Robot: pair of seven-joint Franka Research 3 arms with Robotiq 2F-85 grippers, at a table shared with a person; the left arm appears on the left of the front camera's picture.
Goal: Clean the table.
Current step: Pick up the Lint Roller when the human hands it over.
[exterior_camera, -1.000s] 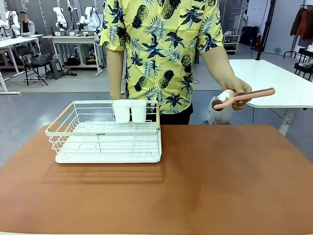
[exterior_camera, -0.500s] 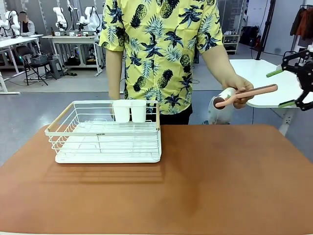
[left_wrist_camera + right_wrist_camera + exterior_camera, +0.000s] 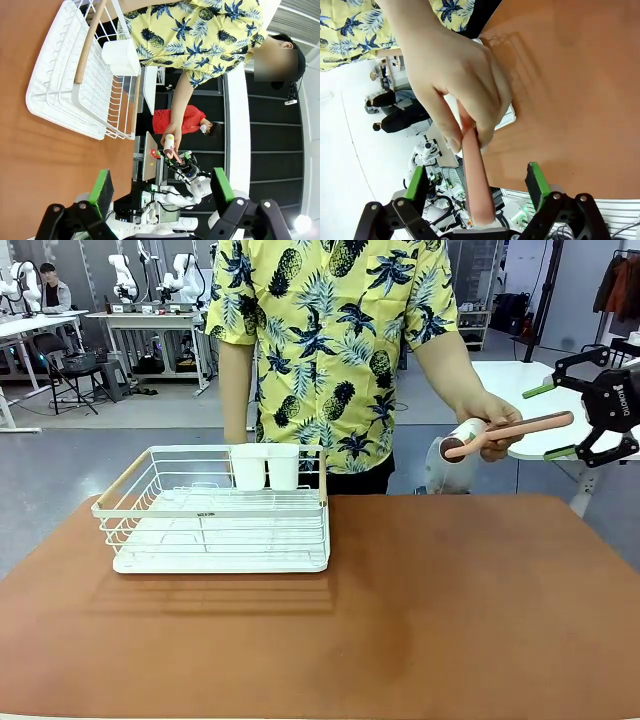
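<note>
A person at the far side of the tabletop (image 3: 450, 610) holds out a lint roller (image 3: 505, 431) in one hand (image 3: 487, 418). The pink handle (image 3: 475, 180) points toward the robot's right side, probably so that the robot can take it. The right end effector (image 3: 549, 421) is in the air beyond the far right corner, with its jaws wide on both sides of the handle's free end. In the right wrist view the handle lies between the two green pads (image 3: 415, 182), and a gap shows on each side, so it does not yet grip anything. The left end effector (image 3: 162, 186) is also wide and holds nothing. It hangs over the tabletop on the robot's side, apart from the handover.

The tabletop is large, reddish-brown and matte, with rounded corners. A white wire dish rack (image 3: 220, 512) stands on its far left part. No crumbs or stains can be seen on the surface from this distance.
</note>
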